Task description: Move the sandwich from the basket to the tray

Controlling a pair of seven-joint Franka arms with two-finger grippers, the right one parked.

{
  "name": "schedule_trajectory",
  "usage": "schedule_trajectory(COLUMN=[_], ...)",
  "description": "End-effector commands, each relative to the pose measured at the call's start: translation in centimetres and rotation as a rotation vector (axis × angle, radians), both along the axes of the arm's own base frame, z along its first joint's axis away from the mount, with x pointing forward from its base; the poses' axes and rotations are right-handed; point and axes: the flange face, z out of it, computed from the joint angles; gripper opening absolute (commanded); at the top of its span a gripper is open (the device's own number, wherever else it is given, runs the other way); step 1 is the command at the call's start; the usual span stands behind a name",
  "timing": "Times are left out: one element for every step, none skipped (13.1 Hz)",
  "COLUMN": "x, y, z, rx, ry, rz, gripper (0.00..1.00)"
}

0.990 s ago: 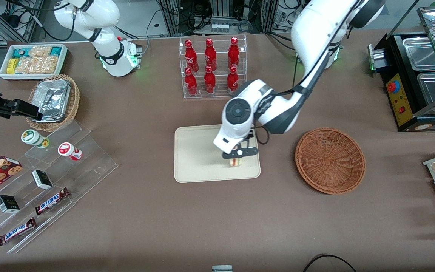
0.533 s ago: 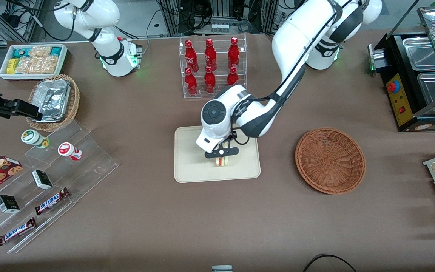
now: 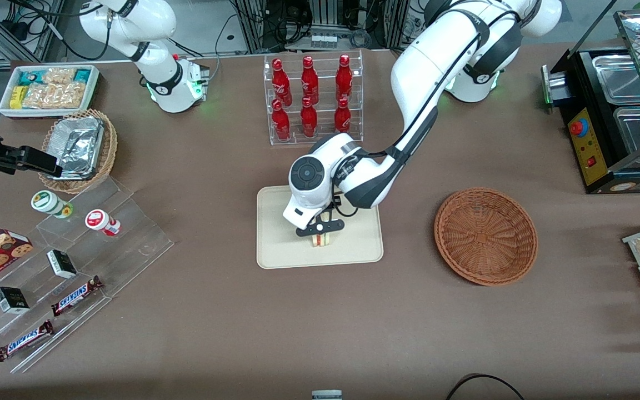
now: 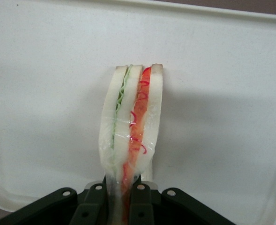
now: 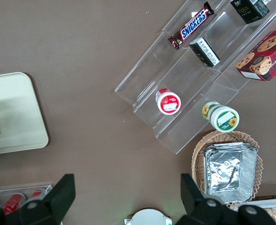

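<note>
The sandwich (image 4: 130, 126) is a clear-wrapped wedge of pale bread with green and red-orange filling, gripped at its narrow end. My gripper (image 4: 123, 197) is shut on it, both fingers pressed against its sides. In the front view the gripper (image 3: 320, 229) hangs over the middle of the cream tray (image 3: 281, 253), with the sandwich (image 3: 321, 240) at or just above the tray's floor. Whether it touches I cannot tell. The reddish-brown wicker basket (image 3: 485, 235) stands beside the tray toward the working arm's end, with nothing in it.
A clear rack of red bottles (image 3: 311, 100) stands farther from the front camera than the tray. Acrylic steps with snack bars and cups (image 3: 70, 261), a foil-lined tan basket (image 3: 78, 149) and a white snack bin (image 3: 48, 89) lie toward the parked arm's end. A food warmer (image 3: 614, 105) stands at the working arm's end.
My gripper has carried the sandwich from the tray's basket-side edge to over its middle, and the arm has swung along with it.
</note>
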Motion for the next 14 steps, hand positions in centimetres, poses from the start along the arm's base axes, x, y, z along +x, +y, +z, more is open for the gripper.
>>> schedule_trajectory(x=[0.4, 0.3, 0.2, 0.3, 0.4, 0.6, 0.5, 0.3, 0.3, 0.3, 0.7, 2.1, 2.6, 2.5], y=[-0.7, -0.7, -0.8, -0.8, -0.8, -0.6, -0.7, -0.6, -0.2, 0.2, 0.8, 2.4, 3.3, 3.6], z=[-0.3, -0.3, 0.0, 0.4, 1.3, 2.7, 4.4, 6.4, 7.7, 9.9, 11.4, 12.5, 13.2, 14.3], rx=[0.006, 0.005, 0.006, 0.004, -0.002, -0.009, -0.009, -0.002, 0.013, 0.028, 0.026, 0.023, 0.023, 0.021], ry=[-0.017, -0.017, -0.023, -0.026, -0.03, -0.041, -0.052, -0.057, -0.063, -0.096, -0.101, -0.104, -0.107, -0.116], rz=[0.029, 0.024, 0.019, 0.017, 0.019, 0.015, 0.011, 0.006, 0.001, -0.013, -0.002, 0.027, 0.032, -0.001], gripper=[0.23, 0.99, 1.0, 1.0, 1.0, 1.0, 1.0, 1.0, 1.0, 1.0, 1.0, 1.0, 1.0, 1.0])
